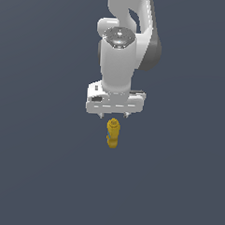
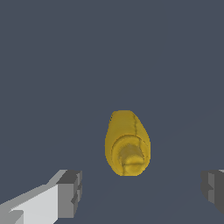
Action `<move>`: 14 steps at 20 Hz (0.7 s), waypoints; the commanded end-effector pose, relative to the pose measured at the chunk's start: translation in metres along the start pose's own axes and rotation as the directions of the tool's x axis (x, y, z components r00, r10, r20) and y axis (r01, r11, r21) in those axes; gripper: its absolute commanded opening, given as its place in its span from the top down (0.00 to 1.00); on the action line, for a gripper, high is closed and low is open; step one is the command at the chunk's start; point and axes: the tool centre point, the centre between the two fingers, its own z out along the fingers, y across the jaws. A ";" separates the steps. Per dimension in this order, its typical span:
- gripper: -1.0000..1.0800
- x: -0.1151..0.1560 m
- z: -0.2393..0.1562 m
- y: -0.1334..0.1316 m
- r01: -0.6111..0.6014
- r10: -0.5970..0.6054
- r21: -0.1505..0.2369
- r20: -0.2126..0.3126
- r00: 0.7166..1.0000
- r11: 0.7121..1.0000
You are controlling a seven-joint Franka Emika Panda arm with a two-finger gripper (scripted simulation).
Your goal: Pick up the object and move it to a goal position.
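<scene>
While the pincer hangs with its fingers spread wide apart and nothing between them, the bottle stands on the worktop just ahead of it, cap end toward the fingers and apart from both. This looks like the approach before the grasp, so the next move calls for centring the fingers over the bottle, coming down around it and closing. Plain dark grey worktop fills both views; no goal marker shows.

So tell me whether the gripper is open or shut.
Open. In the wrist view the gripper has its fingers spread wide apart, with the bottle standing untouched just ahead of them.
</scene>
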 end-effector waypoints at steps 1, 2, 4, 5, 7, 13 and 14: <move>0.04 0.000 0.004 0.000 0.000 0.000 0.000 0.000 1.000 1.000; 0.04 0.000 0.007 0.000 0.000 0.000 0.000 0.000 1.000 1.000; 0.04 0.000 0.016 0.000 0.000 0.000 0.000 0.000 1.000 1.000; 0.04 0.000 0.021 0.000 0.000 0.000 0.000 0.000 1.000 1.000; 0.04 0.000 0.032 0.000 0.000 0.000 0.000 0.000 1.000 1.000; 0.04 0.000 0.049 0.000 0.001 -0.001 0.000 -0.001 1.000 1.000; 0.04 0.001 0.049 0.000 0.001 -0.001 0.000 -0.001 1.000 1.000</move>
